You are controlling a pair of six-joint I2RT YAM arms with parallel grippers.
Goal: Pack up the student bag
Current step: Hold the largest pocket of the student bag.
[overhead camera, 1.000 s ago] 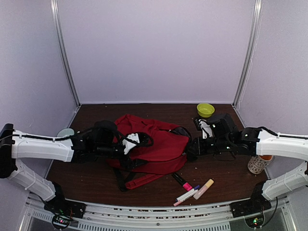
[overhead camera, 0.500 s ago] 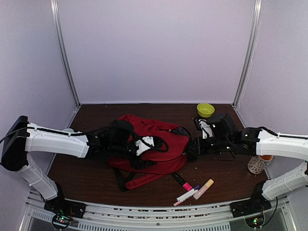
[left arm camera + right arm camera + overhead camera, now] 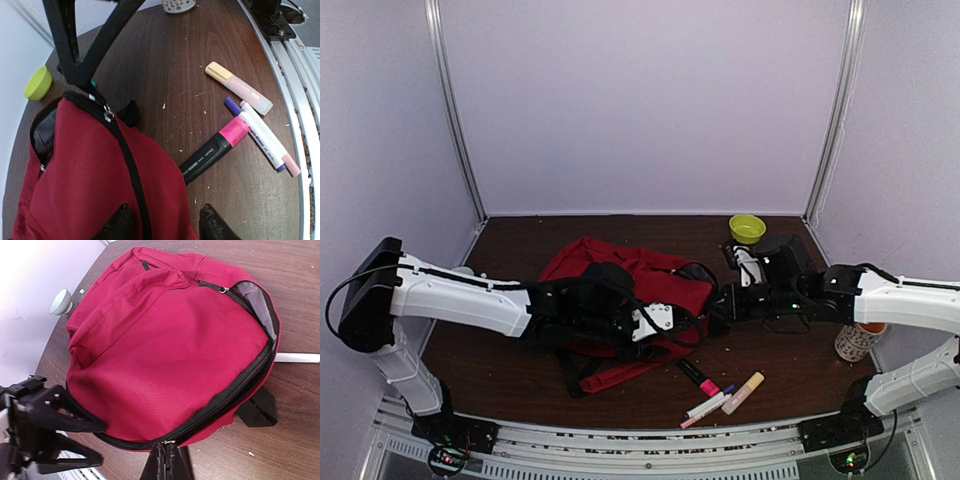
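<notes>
Bag (image 3: 670, 280), dark red and soft, lies slumped in the middle of the brown counter (image 3: 165, 65), with its black zipper (image 3: 131, 165) partly undone and grey lining showing at the mouth. The left end effector (image 3: 165, 225) reaches across the bag from the left. Its fingers are spread and straddle the zipper line low on the front panel; whether they touch the cloth cannot be told. The right end effector (image 3: 167, 460) comes in from the opposite side, pressed together and pinching the bag's zippered rim. The step in hand appears to be getting the mouth open for packing. To do it well, the left fingers should close on the stiff zipper tape and the fold beside it, not on loose cloth, which would likely slip. The right pinch should serve as a firm anchor while the left draws away from it. Markers (image 3: 215, 152) lie on the counter just beside the bag's near edge, one black and pink barrel partly tucked under it, and they should not be dragged along.
</notes>
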